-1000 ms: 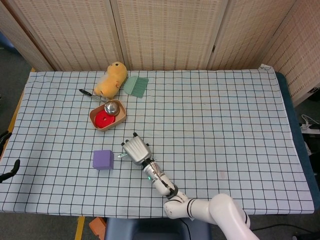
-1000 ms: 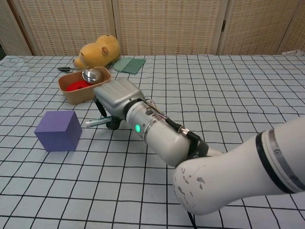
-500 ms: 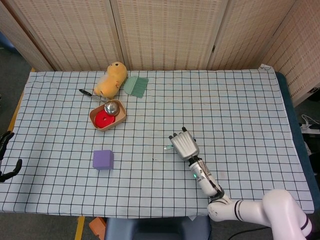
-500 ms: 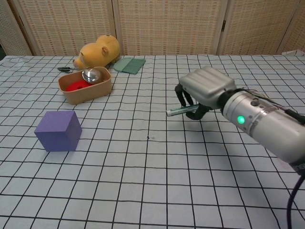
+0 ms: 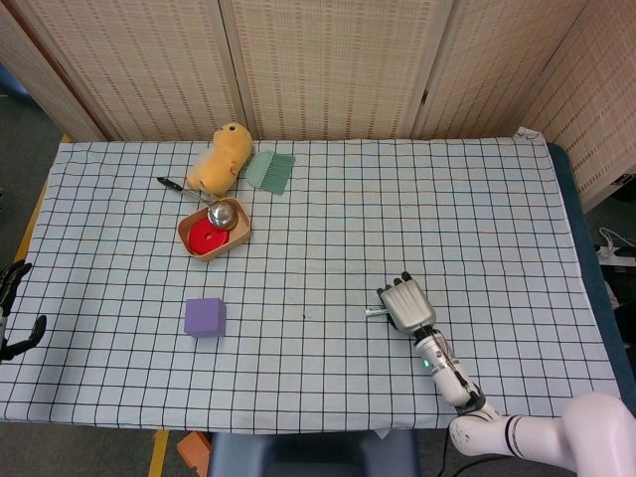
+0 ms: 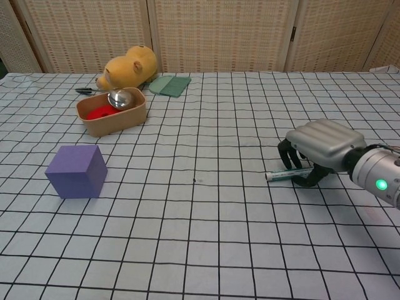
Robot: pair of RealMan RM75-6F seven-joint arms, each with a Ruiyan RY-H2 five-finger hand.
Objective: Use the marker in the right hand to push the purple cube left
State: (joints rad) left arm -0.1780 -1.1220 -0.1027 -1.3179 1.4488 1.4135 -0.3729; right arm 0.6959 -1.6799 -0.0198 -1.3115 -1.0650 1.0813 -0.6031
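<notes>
Woven reed screens close off the back; in front of them the worktop [image 5: 497, 199] lies under a white cloth ruled with a dark grid.

Container: tan oval bowl [image 5: 213, 231] [image 6: 111, 114], far left part of the worktop. It holds something red, with a ladle's shiny metal head resting against the rim nearest the far edge.

Writing: none legible on any item.

Task items: purple cube [image 5: 205, 317] [image 6: 77, 170], upright on the cloth, near the left front, well apart from everything else. Marker [image 6: 289, 174], lying roughly level just over the cloth, tip pointing left toward the cube but far from it.

Right hand [image 5: 405, 303] [image 6: 320, 149]: at the right front, palm down, fingers curled around the marker's rear half so that only the front part sticks out to the left. A green light glows on the wrist.

Left hand [image 5: 12, 310]: only dark fingertips show at the left edge of the head view, off the worktop; whether they are spread or closed cannot be told.

Other items: yellow plush toy [image 5: 223, 157] [image 6: 127, 66] at the far left; green comb [image 5: 270, 170] just beside it on the right; the ladle's dark slim handle to the toy's left. Between marker tip and cube lies only bare cloth.
</notes>
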